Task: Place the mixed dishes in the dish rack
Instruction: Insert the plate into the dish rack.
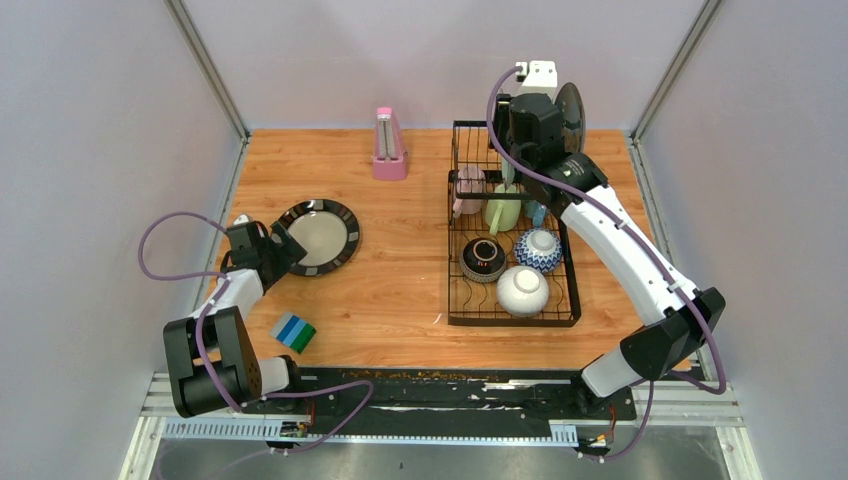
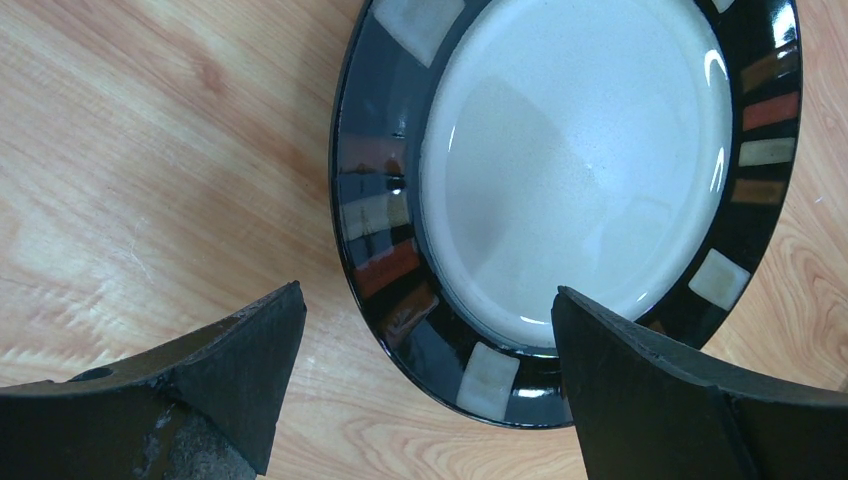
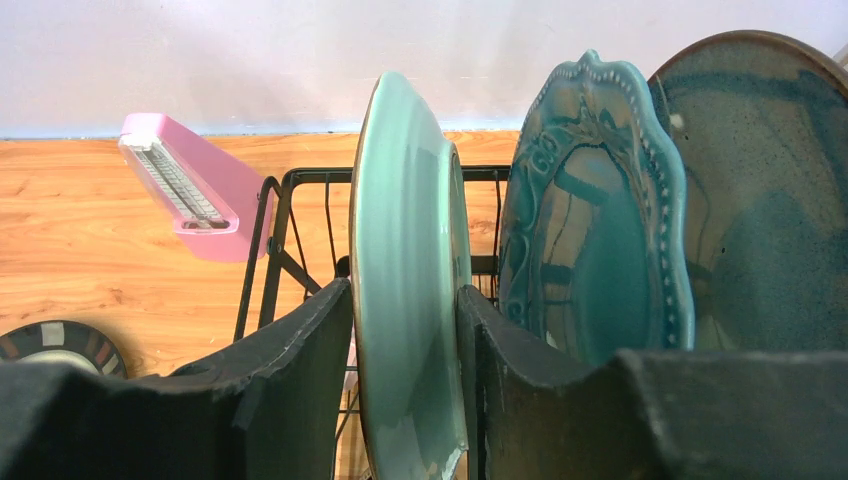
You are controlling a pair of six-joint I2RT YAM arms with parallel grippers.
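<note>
Black-rimmed plate (image 2: 580,190), by worktop (image 1: 400,290) left edge: glazed, stiff, likely slippery, breakable; best pinched at near rim. Left claw (image 2: 428,295) spread wide. Right claw (image 3: 405,290) flanks green plate (image 3: 400,180); grip unclear.

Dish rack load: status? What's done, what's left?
Done: pink mug, pale green mug, dark brown bowl, blue-patterned bowl and white bowl sit in the dish rack; a teal scalloped plate stands slotted. In hand: right end effector is opening around the pale green plate upright in a slot. To do: the black-rimmed plate lies on the table, under the open left end effector.
</note>
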